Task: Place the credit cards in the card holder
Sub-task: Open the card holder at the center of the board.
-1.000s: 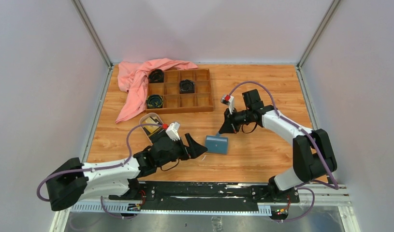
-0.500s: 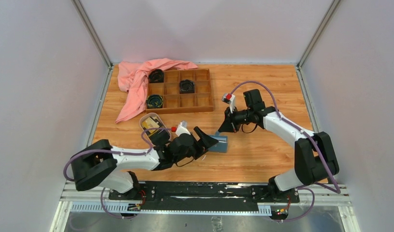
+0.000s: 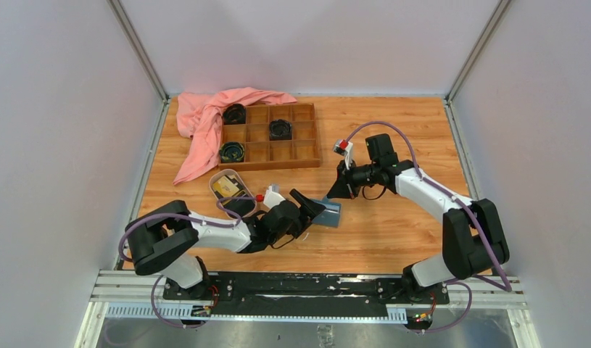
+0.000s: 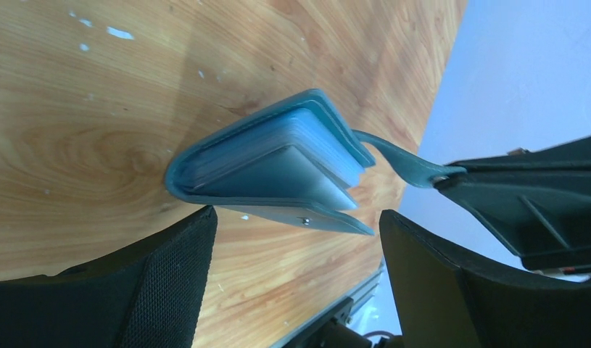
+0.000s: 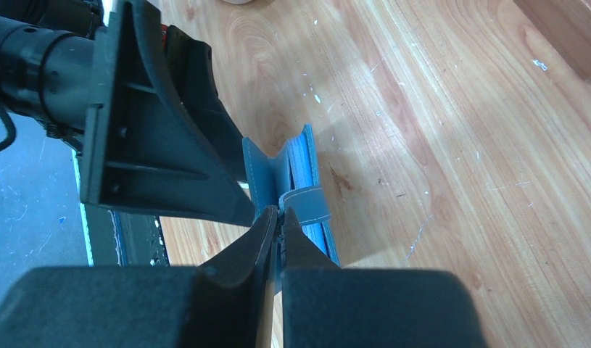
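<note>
The blue card holder (image 3: 330, 213) hangs partly open above the table, one flap raised. In the left wrist view it (image 4: 278, 163) shows pale card slots. My right gripper (image 3: 333, 194) is shut on its snap tab (image 5: 305, 204), pinched at the fingertips (image 5: 278, 221). My left gripper (image 3: 312, 208) is open and empty, its fingers (image 4: 169, 283) either side of the holder's near edge, not touching. A yellow-gold credit card (image 3: 225, 186) lies in the oval dish (image 3: 238, 176). The other cards are out of view.
A brown wooden compartment tray (image 3: 307, 156) with dark round items stands at the back. A pink cloth (image 3: 201, 130) lies over its left corner. My left arm lies low beside the dish. My left gripper's finger (image 5: 154, 145) is close to my right gripper.
My left arm has swung right and forward, bringing its open gripper up to the card holder. My right gripper has stayed shut on the tab, shifted only slightly.
</note>
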You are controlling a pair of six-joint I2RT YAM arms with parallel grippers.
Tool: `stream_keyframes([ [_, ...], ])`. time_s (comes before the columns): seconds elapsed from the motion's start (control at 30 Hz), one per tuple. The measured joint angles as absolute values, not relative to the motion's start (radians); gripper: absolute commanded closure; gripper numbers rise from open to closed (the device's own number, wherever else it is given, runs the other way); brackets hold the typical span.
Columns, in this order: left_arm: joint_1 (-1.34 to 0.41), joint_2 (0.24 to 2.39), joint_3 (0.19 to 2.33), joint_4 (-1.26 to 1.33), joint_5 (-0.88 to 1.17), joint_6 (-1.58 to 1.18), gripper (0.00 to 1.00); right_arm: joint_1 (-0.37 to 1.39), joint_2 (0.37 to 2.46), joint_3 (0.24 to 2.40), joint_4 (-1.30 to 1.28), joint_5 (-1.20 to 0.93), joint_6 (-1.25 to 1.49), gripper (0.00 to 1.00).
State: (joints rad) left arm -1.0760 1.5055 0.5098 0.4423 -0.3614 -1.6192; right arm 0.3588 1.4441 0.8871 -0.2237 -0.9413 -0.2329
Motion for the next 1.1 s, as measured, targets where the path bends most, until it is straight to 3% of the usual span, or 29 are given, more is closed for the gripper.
stream_keyframes([
  [0.17, -1.063, 1.546, 0.509, 0.442, -0.376, -1.627, 0.16, 0.359, 1.432, 0.885, -0.224, -0.952, -0.236, 1.0],
  [0.37, -1.048, 1.555, 0.506, 0.445, -0.385, -1.628, 0.28, 0.359, 1.416, 0.88, -0.224, -0.968, -0.249, 1.0],
  [0.8, -1.012, 1.481, 0.402, 0.448, -0.407, -1.565, 0.75, 0.359, 1.411, 0.879, -0.257, -0.9, -0.328, 1.0],
  [0.93, -0.984, 1.443, 0.388, 0.447, -0.389, -1.45, 0.82, 0.359, 1.411, 0.879, -0.286, -0.803, -0.385, 1.0],
  [1.1, -0.939, 1.409, 0.385, 0.447, -0.316, -1.195, 1.0, 0.359, 1.411, 0.879, -0.345, -0.724, -0.482, 1.0],
])
